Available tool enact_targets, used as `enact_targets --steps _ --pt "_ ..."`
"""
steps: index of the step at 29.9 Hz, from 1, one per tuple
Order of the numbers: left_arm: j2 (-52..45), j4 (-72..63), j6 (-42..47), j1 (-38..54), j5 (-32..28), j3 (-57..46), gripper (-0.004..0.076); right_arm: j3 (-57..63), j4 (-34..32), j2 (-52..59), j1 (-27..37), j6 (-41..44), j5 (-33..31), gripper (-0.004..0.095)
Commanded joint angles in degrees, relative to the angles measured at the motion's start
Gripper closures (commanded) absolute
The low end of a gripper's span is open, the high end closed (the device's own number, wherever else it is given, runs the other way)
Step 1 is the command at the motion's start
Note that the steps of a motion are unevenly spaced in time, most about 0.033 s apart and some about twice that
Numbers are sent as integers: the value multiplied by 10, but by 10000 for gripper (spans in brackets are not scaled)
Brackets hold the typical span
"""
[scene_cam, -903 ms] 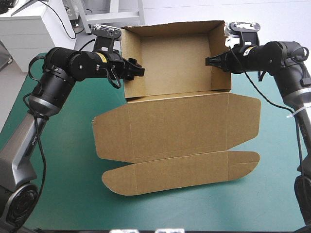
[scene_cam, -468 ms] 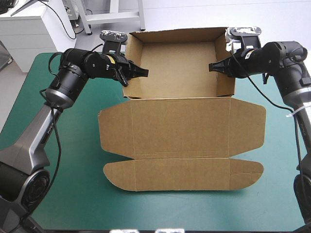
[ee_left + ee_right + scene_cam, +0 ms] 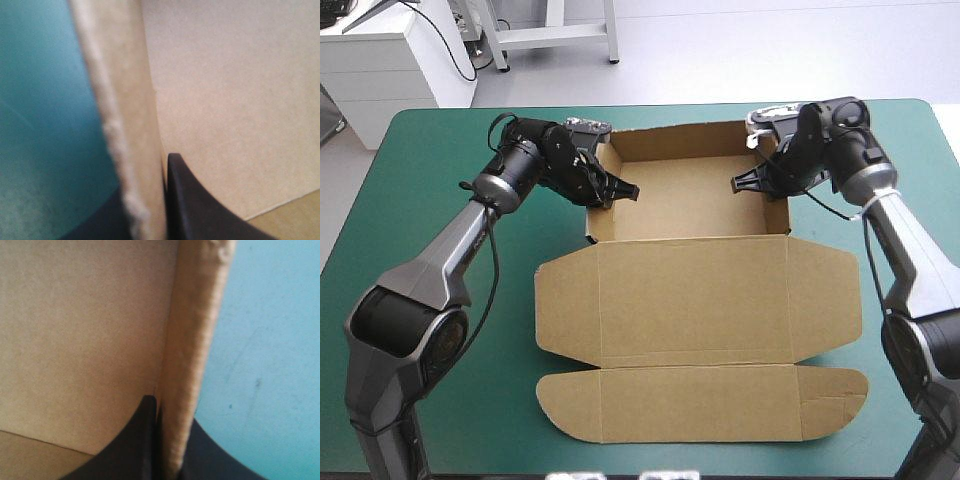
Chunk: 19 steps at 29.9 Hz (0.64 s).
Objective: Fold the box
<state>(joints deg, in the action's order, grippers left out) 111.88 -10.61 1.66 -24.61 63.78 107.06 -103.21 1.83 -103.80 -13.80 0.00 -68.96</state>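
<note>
The brown box (image 3: pixel 692 205) is held as an open tray near the table's far edge, its lid and front flap spread flat toward the near edge. My left gripper (image 3: pixel 616 190) is shut on the box's left wall (image 3: pixel 131 150), one black finger (image 3: pixel 192 210) inside and one outside. My right gripper (image 3: pixel 752 183) is shut on the box's right wall (image 3: pixel 192 365), a black finger (image 3: pixel 142 440) pressed against its inner face. Both wrist views show board on one side and teal-green cover on the other.
The flat lid panel (image 3: pixel 695 300) and its rounded front flap (image 3: pixel 700 402) cover the middle and near part of the table (image 3: pixel 440 240). Bare teal-green cover lies to the left and right of the box.
Both grippers have lowered the tray from its raised, tilted pose down toward the table, moving it toward the near side. The arms now reach lower, still holding the side walls.
</note>
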Motion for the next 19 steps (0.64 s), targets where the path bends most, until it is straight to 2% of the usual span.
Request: enact_targets --steps 1,4,9,19 --pt "-2 -28 -29 -10 48 20 731 -16 22 -7 -34 -26 14 922" --pt "18 3 -17 -10 100 20 731 -16 20 -34 -57 -18 3 923" --pt "23 33 -17 -10 98 20 731 -16 24 -63 -65 0 -15 923" --pt "25 72 -67 -9 100 20 731 -16 14 -66 -65 5 -4 923"
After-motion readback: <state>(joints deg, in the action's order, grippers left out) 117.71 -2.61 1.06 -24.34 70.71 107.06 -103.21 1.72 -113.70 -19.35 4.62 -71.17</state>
